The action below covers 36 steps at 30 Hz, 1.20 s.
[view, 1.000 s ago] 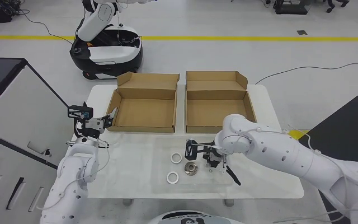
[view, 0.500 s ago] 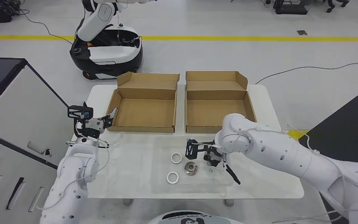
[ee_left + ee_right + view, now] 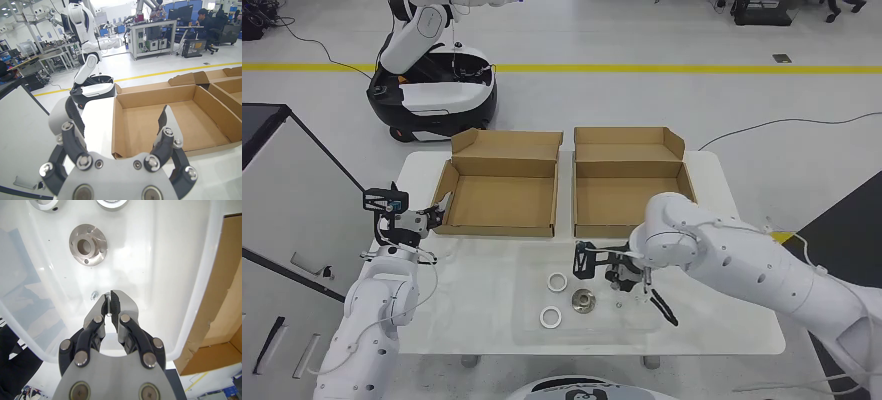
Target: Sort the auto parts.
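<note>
Auto parts lie in a shallow glossy tray with a rounded white rim, set at the near middle of a smooth white table. Two open cardboard boxes sit side by side along the table's far edge, the left box and the right box, their flaps standing up behind. Beyond them runs a pale floor with a yellow line. Another white robot on a dark wheeled base stands close behind the left box.

The right gripper hangs low over the tray, tilted down toward it. Its ribbed black pads are pinched nearly together on a small threaded bolt lying lengthwise between them. Just beside its tips a second small fastener rests on the tray; it may be a short bolt or a nut. Ahead lies a round brushed-metal flange with a raised hub and small holes. Past it are a far ring and a near ring, both pale.

The left gripper hovers at the table's left edge beside the left box's outer wall, fingers spread wide, holding nothing.
</note>
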Tool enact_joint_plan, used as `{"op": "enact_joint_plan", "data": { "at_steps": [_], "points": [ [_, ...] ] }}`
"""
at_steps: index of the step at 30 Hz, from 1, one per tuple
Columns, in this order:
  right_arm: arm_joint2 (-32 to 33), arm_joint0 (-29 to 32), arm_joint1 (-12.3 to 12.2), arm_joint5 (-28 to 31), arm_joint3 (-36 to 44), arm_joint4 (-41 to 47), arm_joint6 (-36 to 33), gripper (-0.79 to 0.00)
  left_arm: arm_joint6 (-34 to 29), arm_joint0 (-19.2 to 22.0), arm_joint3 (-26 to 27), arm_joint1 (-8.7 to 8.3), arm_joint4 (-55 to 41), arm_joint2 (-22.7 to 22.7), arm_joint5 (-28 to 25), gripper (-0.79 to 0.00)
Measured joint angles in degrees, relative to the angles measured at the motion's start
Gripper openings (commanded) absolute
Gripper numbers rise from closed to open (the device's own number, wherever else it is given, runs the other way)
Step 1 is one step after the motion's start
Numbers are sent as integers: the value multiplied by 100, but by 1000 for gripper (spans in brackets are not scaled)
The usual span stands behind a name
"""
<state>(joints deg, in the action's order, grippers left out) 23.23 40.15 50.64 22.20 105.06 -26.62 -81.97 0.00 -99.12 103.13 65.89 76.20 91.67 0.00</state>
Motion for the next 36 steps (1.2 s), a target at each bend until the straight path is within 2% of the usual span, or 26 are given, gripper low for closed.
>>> {"op": "enact_joint_plan", "data": {
  "at_steps": [7,16,26,36],
  "points": [
    [265,-31,-234,-192,682,389,-203,-785,0,0,0,0,0,0,0,0],
    [790,-202,-620,-252,1299,1391,-263,-785,0,0,0,0,0,0,0,0],
    [1741,178,-1050,175,1141,2640,164,-785,0,0,0,0,0,0,0,0],
    [2411,536,-1490,584,835,3854,572,-785,0,0,0,0,0,0,0,0]
  ]
}}
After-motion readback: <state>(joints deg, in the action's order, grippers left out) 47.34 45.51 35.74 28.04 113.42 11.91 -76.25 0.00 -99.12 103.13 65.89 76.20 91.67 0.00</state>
